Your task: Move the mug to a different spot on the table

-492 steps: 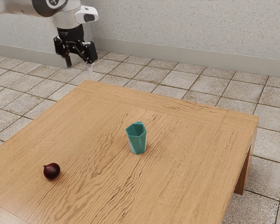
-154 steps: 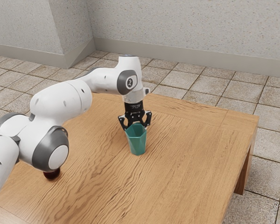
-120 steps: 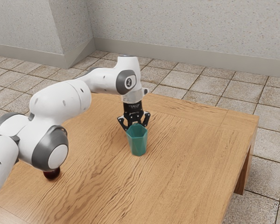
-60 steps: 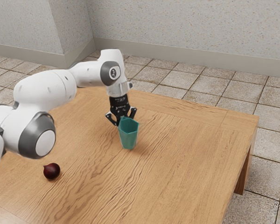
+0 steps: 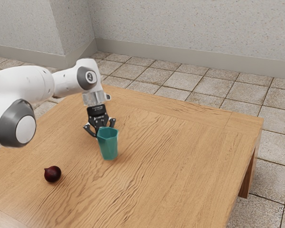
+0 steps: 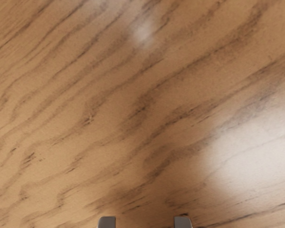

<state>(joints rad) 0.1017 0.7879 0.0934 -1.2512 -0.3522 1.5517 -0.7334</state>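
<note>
The teal faceted mug (image 5: pixel 108 143) stands upright over the wooden table (image 5: pixel 190 156), left of the table's middle in the exterior view. My black gripper (image 5: pixel 100 130) comes down from above and is shut on the mug's rim on its far left side. In the wrist view the two grey fingertips (image 6: pixel 107 222) show against bare wood grain, with the gripper (image 6: pixel 145 222) low over the tabletop. Whether the mug's base touches the table I cannot tell.
A dark red onion (image 5: pixel 52 174) lies near the table's front left corner, well apart from the mug. The table's right edge (image 5: pixel 256 137) drops to a tiled floor. Open wood stretches to the right of the mug.
My gripper went down to the mug, closed on its rim, and has carried it steadily toward the exterior view's left. The onion has not moved.
</note>
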